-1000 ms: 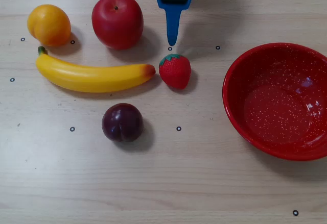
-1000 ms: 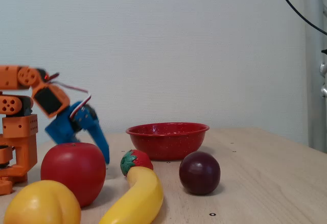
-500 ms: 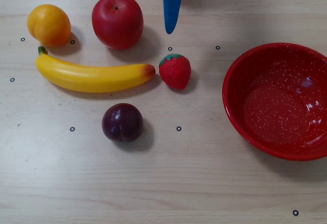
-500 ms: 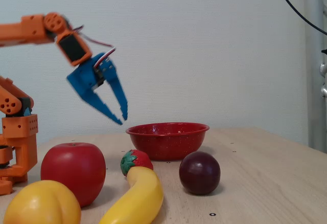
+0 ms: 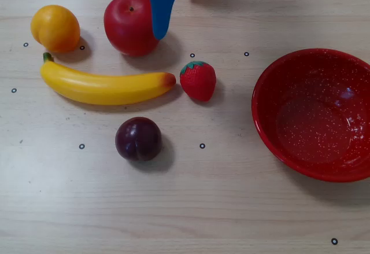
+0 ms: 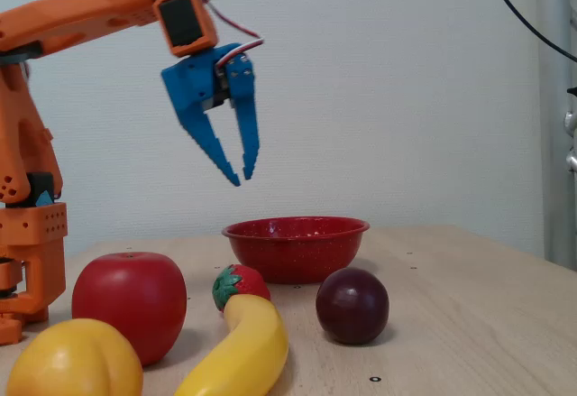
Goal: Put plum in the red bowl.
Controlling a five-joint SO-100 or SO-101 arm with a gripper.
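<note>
The plum (image 5: 138, 139) sits alone on the table (image 5: 173, 208), below the banana (image 5: 104, 86) in the overhead view and well left of the red bowl (image 5: 277, 80). The strawberry (image 5: 198, 80) lies just off the banana's right tip, between plum and bowl but above the direct line. The apple (image 5: 130, 25) and an orange fruit (image 5: 55, 28) sit above the banana. The gripper (image 6: 243, 178) hangs high in the air, fingers slightly apart and empty; from overhead it overlaps the apple's right edge. The bowl is empty.
</note>
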